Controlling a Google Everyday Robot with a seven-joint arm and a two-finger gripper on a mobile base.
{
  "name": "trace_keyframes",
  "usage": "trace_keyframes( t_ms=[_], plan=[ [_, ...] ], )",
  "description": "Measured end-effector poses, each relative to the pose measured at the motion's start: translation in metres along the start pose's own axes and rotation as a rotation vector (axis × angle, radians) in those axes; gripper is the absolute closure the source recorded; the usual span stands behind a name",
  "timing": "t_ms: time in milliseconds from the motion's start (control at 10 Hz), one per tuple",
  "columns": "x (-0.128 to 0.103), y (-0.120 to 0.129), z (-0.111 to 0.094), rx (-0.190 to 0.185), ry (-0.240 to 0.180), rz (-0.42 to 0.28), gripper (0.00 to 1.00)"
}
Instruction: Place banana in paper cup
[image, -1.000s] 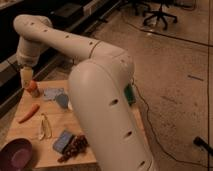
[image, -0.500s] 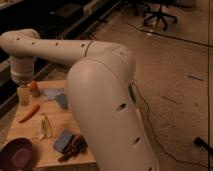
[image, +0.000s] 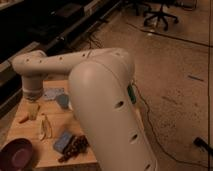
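Fingers spread apart, the gripper (image: 33, 108) hovered near the banana (image: 44, 128), up and to its left, over the table (image: 61, 120).

Lab or office-type robot workspace, not a home. Speckled polished hard floor (image: 175, 70), rolling office chair (image: 160, 14) at the far end, dark shelving or bench (image: 55, 22) along the left wall with boxy gear on it, contents not readable. Black cable (image: 152, 122) trails loose across the floor. Small wooden table (image: 25, 134) set up as a test surface with a few props. White robot arm (image: 100, 100) fills the centre; gripper (image: 33, 107) hangs over the table's left end.
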Motion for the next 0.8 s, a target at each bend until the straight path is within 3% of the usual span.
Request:
trace_keyframes(
  t_ms=[100,600,800],
  plan=[
    [0.008,-0.001,0.003,0.005,0.005,0.027,0.20],
    [0.007,0.000,0.005,0.001,0.007,0.030,0.20],
    [0.007,0.000,0.016,-0.026,0.052,0.068,0.20]
  ],
)
